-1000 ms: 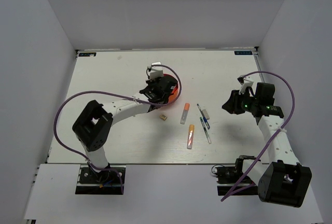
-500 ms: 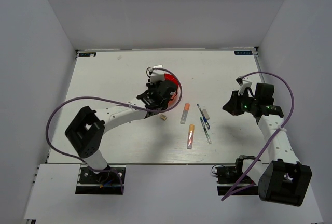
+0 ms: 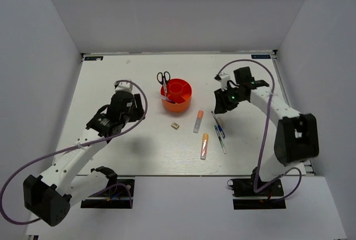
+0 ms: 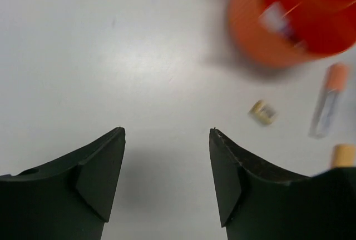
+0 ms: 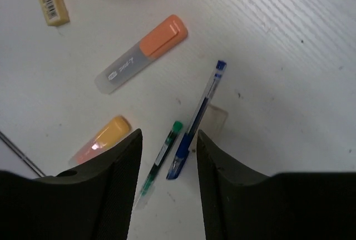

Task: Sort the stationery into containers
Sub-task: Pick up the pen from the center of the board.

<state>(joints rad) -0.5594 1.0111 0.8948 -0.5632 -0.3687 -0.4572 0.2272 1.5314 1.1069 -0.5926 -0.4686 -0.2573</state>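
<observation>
Seeing orange-red organiser (image 3: 177, 96) on white table (image 3: 105, 76), black-handled scissors (image 3: 163, 78) standing inside. Left gripper (image 4: 167, 134) spread wide, empty, off to its left. Right gripper (image 5: 168, 137) part-spread, empty, hanging above loose orange markers (image 5: 142, 54), blue pen (image 5: 199, 115), green pen (image 5: 163, 154). Tiny tan block (image 5: 53, 6) nearby.

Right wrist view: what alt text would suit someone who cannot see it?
The robot's open black pincer hovers above a thin green pen and a thin blue pen lying side by side on a white table. A small pale eraser lies beside the blue pen; two orange-capped marker sticks and a tiny tan block lie farther off.
</observation>
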